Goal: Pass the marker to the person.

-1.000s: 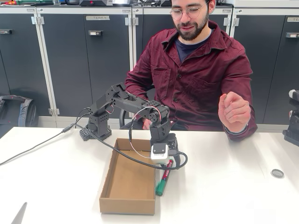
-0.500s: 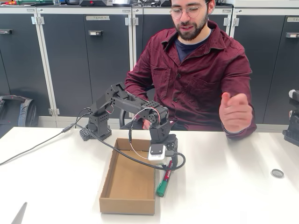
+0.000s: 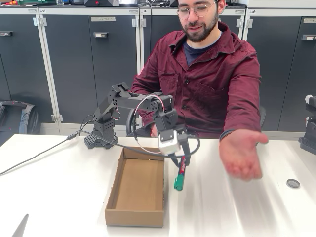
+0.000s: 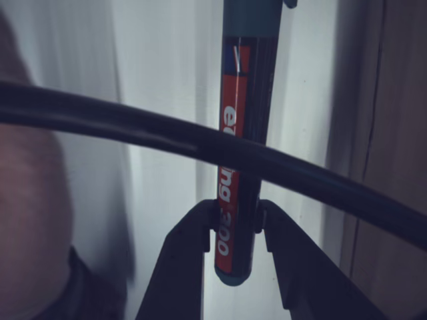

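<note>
Marker, slim and black-barrelled with a green cap [image 3: 179, 174], hangs clamped near one end in your black gripper [image 4: 237, 227] above the table, so it could swing loose before reaching the person's open palm [image 3: 240, 154].

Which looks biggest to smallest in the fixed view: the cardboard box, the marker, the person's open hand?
1. Cardboard box
2. Person's open hand, though it is blurred
3. Marker, held by the gripper

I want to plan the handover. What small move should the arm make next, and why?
Probably carry the marker sideways toward the person's open palm. The hand grips it, lifted off the table, but the palm waits apart, to the right in the fixed view.
</note>
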`<move>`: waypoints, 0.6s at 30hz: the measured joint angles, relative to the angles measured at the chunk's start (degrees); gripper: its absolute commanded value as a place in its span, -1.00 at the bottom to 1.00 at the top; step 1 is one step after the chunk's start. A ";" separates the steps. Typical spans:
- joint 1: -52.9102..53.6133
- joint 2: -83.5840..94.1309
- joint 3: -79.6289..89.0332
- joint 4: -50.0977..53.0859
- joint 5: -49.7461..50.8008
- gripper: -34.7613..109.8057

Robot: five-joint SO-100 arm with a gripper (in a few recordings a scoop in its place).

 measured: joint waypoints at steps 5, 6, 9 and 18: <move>-1.32 3.87 -0.26 0.00 -3.52 -0.59; -1.58 4.13 -1.05 0.00 -4.13 -0.59; -1.93 4.31 -4.57 0.18 -6.68 -0.59; -7.29 3.60 -13.36 0.88 -8.79 -0.59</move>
